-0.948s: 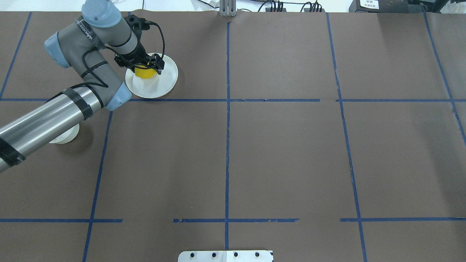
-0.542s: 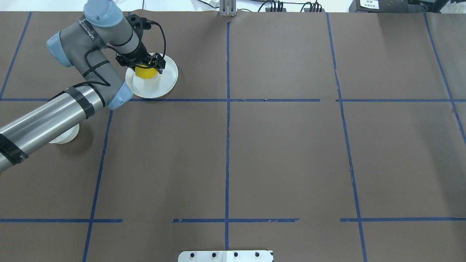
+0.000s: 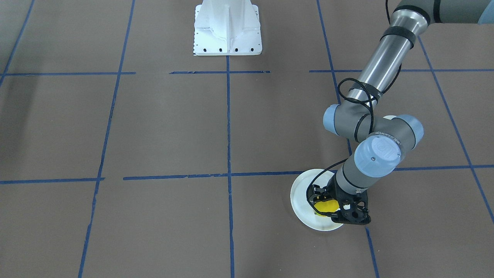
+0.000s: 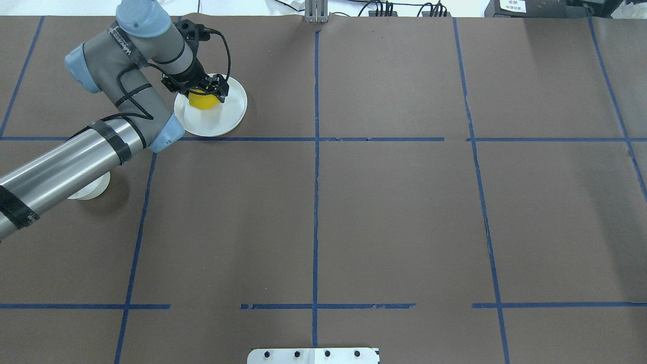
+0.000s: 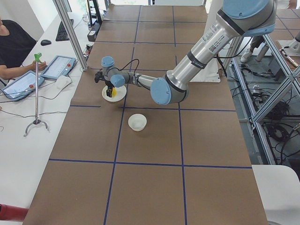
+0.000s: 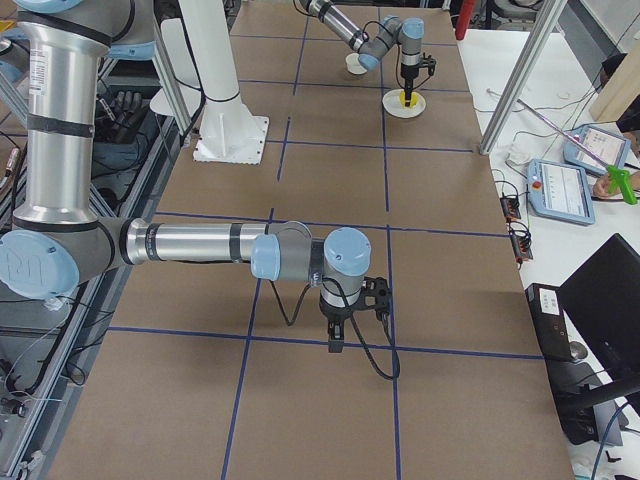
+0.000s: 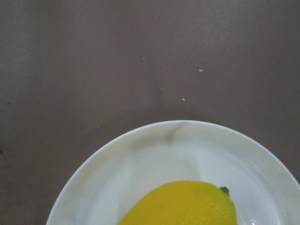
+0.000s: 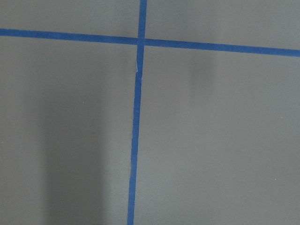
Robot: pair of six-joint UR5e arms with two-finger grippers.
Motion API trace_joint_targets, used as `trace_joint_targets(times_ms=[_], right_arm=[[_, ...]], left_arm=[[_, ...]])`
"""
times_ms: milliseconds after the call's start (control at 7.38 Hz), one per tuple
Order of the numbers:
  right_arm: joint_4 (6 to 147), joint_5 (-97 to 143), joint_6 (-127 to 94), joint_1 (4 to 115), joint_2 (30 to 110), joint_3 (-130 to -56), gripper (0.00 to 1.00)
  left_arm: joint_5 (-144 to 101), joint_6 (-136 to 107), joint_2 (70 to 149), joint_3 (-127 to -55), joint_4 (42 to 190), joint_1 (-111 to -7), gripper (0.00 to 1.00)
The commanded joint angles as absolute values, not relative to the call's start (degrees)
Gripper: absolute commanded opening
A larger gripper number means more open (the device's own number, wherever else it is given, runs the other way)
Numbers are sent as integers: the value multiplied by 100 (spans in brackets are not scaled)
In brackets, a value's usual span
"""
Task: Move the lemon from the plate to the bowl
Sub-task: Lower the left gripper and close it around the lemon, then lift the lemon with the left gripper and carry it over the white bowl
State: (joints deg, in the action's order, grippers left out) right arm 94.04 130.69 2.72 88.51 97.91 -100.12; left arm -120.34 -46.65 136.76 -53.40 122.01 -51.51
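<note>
The yellow lemon (image 4: 203,101) lies on the far part of the white plate (image 4: 227,114) at the table's far left. My left gripper (image 4: 202,95) is down over it, jaws on either side of the lemon, closed on it. The front view shows the lemon (image 3: 326,207) between the black fingers on the plate (image 3: 301,193). The left wrist view shows the lemon (image 7: 187,204) resting on the plate (image 7: 140,154). The small white bowl (image 5: 137,122) stands nearer the robot, half hidden under my left arm in the overhead view (image 4: 91,191). My right gripper (image 6: 337,340) points down over bare table; I cannot tell its state.
Blue tape lines (image 4: 316,151) grid the brown table. The white robot base (image 3: 227,27) stands at the table's middle edge. An operator with tablets (image 5: 18,84) and a metal post (image 5: 70,33) are at the side beyond the plate.
My left arm's elbow and wrist shifted slightly toward the far side early on, then stayed still. The lemon has stayed on the plate.
</note>
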Motion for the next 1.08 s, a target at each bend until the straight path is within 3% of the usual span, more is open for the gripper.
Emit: trace_joint_targets(times_ms=[0, 271, 677, 948], right_arm=[[9404, 13069, 272, 8851, 9791, -10011, 100], [9404, 13061, 272, 8851, 9791, -10011, 100], [9404, 13061, 272, 8851, 9791, -10011, 100], [9404, 13061, 272, 8851, 9791, -10011, 100]], left_arm=[[-12111, -4632, 13667, -5483, 12165, -5316, 0], [-12557, -4641, 13345, -6121, 11972, -5571, 0], [-12595, -4632, 11748, -9202, 10244, -5704, 0], [-12560, -4614, 10561, -10070, 10212, -5704, 0]])
